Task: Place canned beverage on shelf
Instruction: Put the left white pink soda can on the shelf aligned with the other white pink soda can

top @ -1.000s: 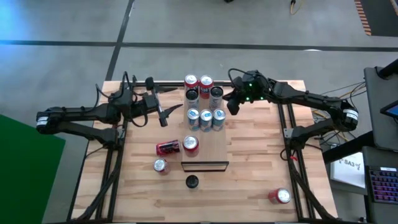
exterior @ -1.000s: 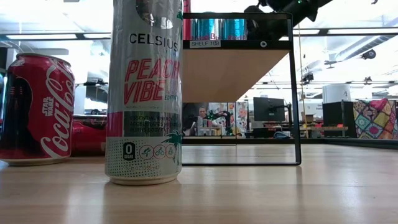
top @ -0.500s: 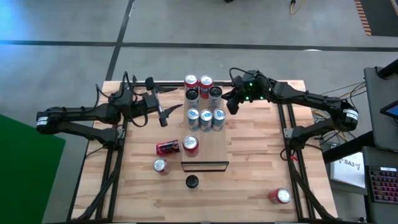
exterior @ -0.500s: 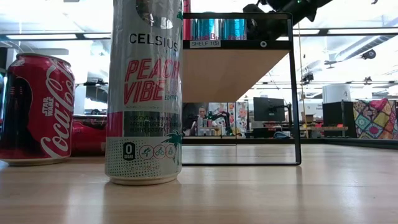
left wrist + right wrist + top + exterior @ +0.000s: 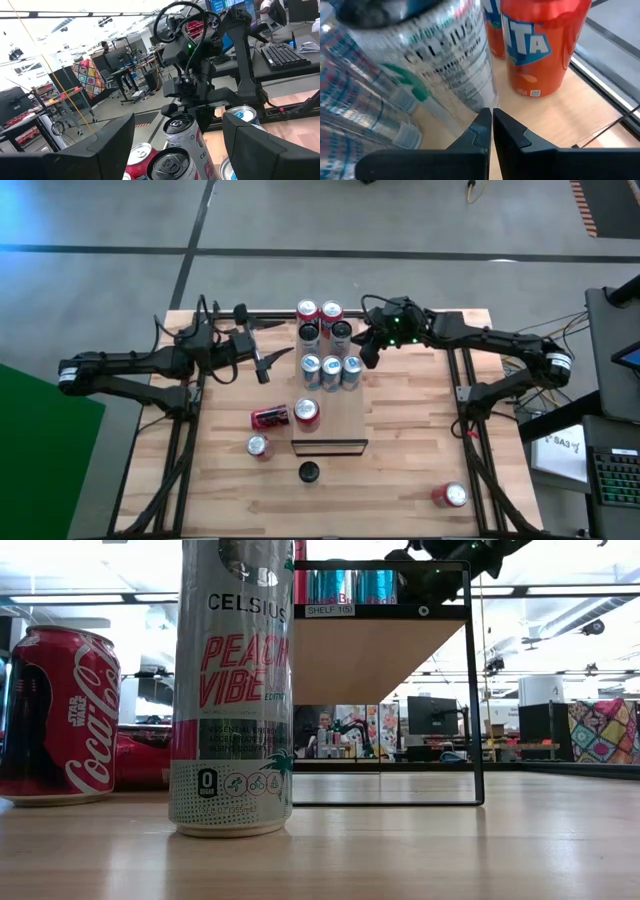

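The right gripper [image 5: 366, 352], jaws clenched on nothing, sits just beside the silver Celsius can [image 5: 342, 333] on the shelf [image 5: 340, 415], near the orange Fanta can [image 5: 545, 42] at the shelf's far end. The left gripper [image 5: 262, 367] hangs over the bench [image 5: 400, 470] left of the shelf, jaws released and empty. A red can [image 5: 269, 417] lies on its side on the bench beside the shelf.
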Controlling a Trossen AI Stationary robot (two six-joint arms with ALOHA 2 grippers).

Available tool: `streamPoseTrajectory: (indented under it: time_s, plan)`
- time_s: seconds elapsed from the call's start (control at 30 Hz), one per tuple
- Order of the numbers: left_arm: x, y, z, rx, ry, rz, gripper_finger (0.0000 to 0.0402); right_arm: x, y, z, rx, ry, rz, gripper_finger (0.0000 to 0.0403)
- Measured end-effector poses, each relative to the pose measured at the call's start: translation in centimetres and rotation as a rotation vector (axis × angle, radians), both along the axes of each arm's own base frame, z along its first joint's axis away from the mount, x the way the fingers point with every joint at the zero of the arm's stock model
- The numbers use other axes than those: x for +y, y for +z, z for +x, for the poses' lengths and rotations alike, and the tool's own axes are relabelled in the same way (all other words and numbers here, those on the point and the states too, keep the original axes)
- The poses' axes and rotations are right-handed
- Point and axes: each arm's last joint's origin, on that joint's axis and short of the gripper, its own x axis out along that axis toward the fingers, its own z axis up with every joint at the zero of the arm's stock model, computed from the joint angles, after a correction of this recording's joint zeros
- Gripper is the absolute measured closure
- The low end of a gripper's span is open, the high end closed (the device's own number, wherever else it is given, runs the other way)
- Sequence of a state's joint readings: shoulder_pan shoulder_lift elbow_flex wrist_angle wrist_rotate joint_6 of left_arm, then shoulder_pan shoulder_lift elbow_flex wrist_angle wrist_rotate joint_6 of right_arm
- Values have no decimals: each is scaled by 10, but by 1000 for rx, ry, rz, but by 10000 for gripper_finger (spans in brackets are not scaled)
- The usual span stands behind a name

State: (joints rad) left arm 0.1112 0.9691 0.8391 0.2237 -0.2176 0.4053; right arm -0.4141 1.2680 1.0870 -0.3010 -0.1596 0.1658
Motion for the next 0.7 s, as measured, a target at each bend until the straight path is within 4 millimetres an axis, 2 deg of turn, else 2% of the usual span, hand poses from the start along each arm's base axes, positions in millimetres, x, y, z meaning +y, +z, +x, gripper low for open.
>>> streamPoseTrajectory:
  time_s: [0.47, 0.7]
  plan:
    - [0, 0, 0, 2, 0, 0, 134, 0, 1, -1, -3, -1, -5, 394]
    - [0, 0, 0, 2, -1, 0, 134, 0, 11, 1, -28, 18, -36, 394]
